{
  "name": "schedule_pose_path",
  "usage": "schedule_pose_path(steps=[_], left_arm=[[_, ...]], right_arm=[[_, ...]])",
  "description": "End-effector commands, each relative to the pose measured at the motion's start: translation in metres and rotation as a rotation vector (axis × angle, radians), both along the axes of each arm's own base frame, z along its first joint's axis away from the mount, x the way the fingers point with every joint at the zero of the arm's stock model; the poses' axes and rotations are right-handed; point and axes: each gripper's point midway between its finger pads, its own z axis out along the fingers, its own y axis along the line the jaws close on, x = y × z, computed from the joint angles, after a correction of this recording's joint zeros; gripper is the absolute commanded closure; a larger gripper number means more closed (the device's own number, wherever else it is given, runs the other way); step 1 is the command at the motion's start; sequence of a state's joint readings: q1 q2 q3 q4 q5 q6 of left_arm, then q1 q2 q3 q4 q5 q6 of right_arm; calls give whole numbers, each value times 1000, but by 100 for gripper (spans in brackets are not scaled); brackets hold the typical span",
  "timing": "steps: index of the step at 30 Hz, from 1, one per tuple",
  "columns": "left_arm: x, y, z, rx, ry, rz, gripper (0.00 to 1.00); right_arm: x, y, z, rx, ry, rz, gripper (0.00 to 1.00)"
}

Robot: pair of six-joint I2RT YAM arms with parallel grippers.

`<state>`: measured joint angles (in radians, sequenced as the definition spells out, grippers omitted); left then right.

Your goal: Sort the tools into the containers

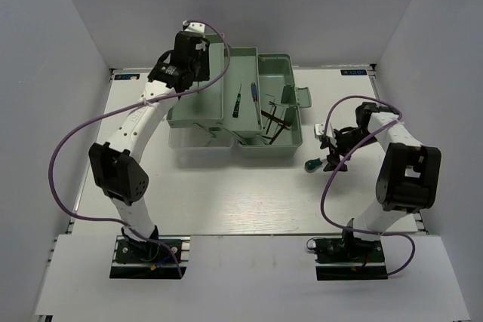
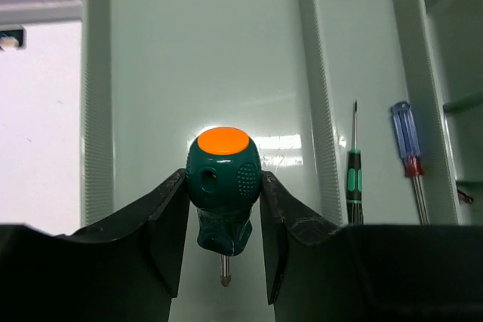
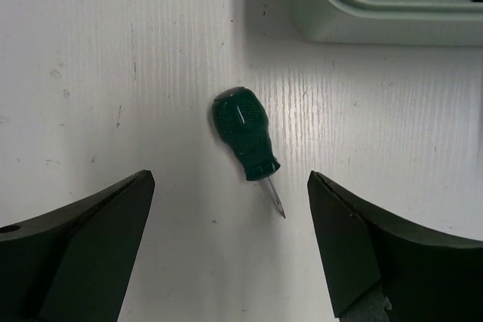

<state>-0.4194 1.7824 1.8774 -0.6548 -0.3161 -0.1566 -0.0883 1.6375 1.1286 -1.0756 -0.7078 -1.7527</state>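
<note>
My left gripper point(image 2: 223, 239) is shut on a stubby green-handled screwdriver point(image 2: 223, 186) with an orange cap, held over the left part of the pale green toolbox point(image 1: 204, 115); in the top view the gripper point(image 1: 181, 73) hangs above the box's left end. A thin green-handled screwdriver point(image 2: 354, 179) and a blue-handled one point(image 2: 406, 145) lie in the tray to the right. My right gripper point(image 3: 230, 224) is open above a second stubby green screwdriver point(image 3: 245, 135) lying on the table point(image 1: 315, 163), just right of the box's front corner. Dark hex keys point(image 1: 275, 122) lie in the box's right tray.
The translucent lid point(image 1: 198, 138) lies folded out in front of the box. A small fold-out tray point(image 1: 296, 97) sticks out at the box's right. The box's corner point(image 3: 392, 5) is just beyond the right gripper. White walls enclose the table.
</note>
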Motion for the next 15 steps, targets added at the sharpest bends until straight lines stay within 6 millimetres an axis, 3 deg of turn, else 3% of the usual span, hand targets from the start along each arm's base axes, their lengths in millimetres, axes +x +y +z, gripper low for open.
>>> schedule_pose_path(steps=[1, 3, 4, 8, 11, 14, 15], left_arm=[[-9, -8, 7, -114, 18, -51, 98], [-3, -11, -2, -125, 35, -69, 87], [-5, -10, -4, -129, 48, -64, 72], [-4, -8, -12, -128, 70, -64, 40], [0, 0, 8, -134, 22, -39, 31], [-9, 5, 34, -144, -19, -34, 25], [-11, 7, 45, -148, -46, -26, 25]], right_arm=[[5, 12, -2, 45, -30, 59, 12], [8, 13, -4, 40, -32, 61, 12], [10, 12, -4, 29, -37, 67, 12], [9, 12, -10, 17, -23, 105, 13], [7, 16, -15, 6, -36, 145, 13], [5, 14, -31, -30, -43, 146, 13], [15, 17, -37, -43, -78, 128, 15]])
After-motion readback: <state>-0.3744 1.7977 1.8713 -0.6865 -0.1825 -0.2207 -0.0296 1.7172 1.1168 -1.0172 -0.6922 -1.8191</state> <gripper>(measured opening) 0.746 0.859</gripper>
